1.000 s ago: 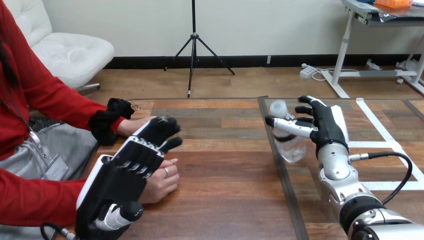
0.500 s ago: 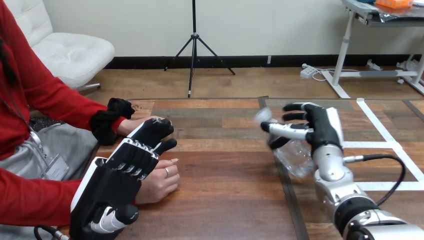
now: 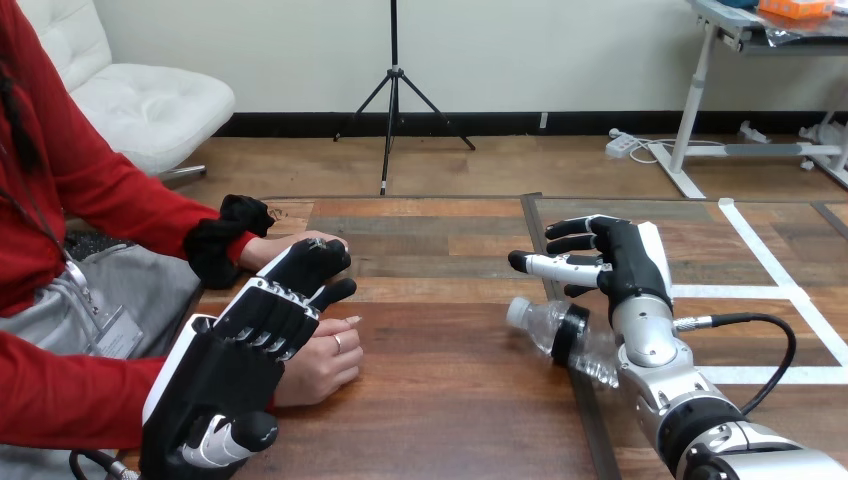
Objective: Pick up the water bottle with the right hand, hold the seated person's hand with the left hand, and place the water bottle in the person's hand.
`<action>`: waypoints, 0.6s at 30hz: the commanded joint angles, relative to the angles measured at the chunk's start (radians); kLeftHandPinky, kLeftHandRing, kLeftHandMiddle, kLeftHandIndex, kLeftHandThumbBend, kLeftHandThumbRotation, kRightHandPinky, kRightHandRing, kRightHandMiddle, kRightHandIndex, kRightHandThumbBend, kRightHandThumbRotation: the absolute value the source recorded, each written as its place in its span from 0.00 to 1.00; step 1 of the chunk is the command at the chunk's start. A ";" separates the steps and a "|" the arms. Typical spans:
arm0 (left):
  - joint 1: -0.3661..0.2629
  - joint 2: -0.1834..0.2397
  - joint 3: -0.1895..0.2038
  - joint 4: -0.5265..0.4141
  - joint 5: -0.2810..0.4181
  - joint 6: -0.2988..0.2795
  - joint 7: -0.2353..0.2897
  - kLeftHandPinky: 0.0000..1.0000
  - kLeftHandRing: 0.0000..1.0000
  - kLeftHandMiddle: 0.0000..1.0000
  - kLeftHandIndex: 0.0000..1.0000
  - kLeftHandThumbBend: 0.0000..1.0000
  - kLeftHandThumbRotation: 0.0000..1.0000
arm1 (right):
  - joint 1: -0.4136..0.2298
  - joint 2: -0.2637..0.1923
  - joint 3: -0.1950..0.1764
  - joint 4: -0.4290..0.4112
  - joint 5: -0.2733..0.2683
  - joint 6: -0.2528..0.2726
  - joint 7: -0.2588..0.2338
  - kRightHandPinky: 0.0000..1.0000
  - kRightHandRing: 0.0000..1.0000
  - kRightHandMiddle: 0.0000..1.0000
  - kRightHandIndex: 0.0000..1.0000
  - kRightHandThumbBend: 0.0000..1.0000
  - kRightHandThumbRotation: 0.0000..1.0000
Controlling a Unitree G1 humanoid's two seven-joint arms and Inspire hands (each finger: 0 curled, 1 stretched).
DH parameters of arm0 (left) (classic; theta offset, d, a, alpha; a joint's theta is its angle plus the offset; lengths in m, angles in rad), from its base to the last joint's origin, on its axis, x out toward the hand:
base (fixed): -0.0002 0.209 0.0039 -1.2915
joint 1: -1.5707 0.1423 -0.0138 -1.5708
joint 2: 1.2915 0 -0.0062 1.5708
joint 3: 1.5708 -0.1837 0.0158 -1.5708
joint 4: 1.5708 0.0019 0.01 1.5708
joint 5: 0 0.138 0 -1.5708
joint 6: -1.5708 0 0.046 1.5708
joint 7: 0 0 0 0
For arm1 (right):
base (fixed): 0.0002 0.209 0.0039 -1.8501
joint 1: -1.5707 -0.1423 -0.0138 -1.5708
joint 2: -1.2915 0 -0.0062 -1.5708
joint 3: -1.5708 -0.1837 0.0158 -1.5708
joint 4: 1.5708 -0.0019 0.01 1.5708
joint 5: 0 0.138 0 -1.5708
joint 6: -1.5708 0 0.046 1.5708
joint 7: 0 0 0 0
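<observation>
Water bottle below right hand

Left hand low at near left, white-shelled back up, fingers stretched forward and slightly bent, thumb tucked near, right hand raised on silver forearm, fingers loosely spread, thumb pointing left.

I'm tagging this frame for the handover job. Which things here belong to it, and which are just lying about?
In the job:
water bottle, lying on its side
right hand, open, not gripping the bottle
left hand, open, laid over the person's nearer hand

Just there:
white tape lines on the table
</observation>
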 commanded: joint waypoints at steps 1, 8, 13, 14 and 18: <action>-0.050 -0.007 -0.001 -0.024 -0.010 -0.001 0.011 0.87 0.92 0.90 0.88 1.00 0.56 | -0.042 -0.016 -0.012 -0.004 0.005 -0.011 -0.013 0.37 0.45 0.59 0.55 0.85 0.00; -0.043 -0.007 -0.012 -0.035 0.002 0.004 0.027 0.87 0.91 0.90 0.87 1.00 0.57 | -0.039 -0.017 -0.014 -0.006 0.008 -0.015 -0.009 0.37 0.44 0.59 0.55 0.85 0.00; -0.045 -0.010 -0.015 -0.034 0.003 0.004 0.034 0.86 0.90 0.90 0.87 1.00 0.57 | -0.036 -0.015 -0.018 -0.009 0.013 -0.023 -0.004 0.37 0.44 0.59 0.55 0.85 0.00; -0.047 -0.011 -0.014 -0.031 0.002 0.003 0.032 0.86 0.90 0.89 0.87 1.00 0.57 | -0.034 -0.015 -0.020 -0.009 0.014 -0.027 -0.001 0.37 0.44 0.59 0.56 0.85 0.00; -0.050 -0.012 -0.018 -0.031 0.001 0.009 0.030 0.86 0.90 0.89 0.87 1.00 0.56 | -0.032 -0.015 -0.023 -0.011 0.014 -0.031 0.000 0.37 0.44 0.59 0.55 0.84 0.00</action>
